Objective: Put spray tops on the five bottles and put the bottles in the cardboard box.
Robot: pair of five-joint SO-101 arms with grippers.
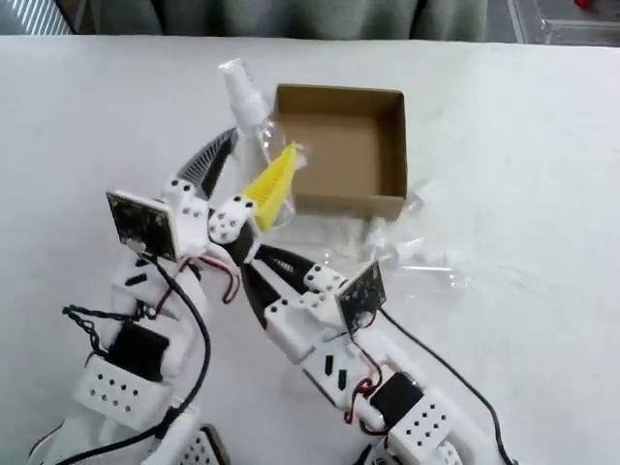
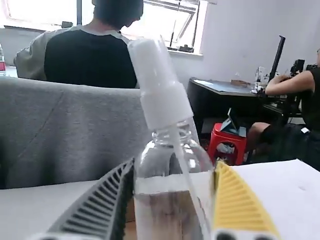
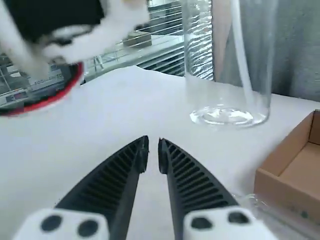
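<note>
gripping capped bottle (image 1: 254, 124) upright, left hand (image 2: 175, 170) has cardboard box (image 1: 349, 204) just beyond it for loading; right hand (image 3: 152, 145) slightly open, empty.

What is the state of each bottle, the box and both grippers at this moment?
bottle: up off the table, spray top on, gripped.
left gripper: shut on the bottle.
right gripper: slightly open, holding nothing.
cardboard box: open, no bottle seen inside.
loose bottles: lying on the table beside the box.
</note>
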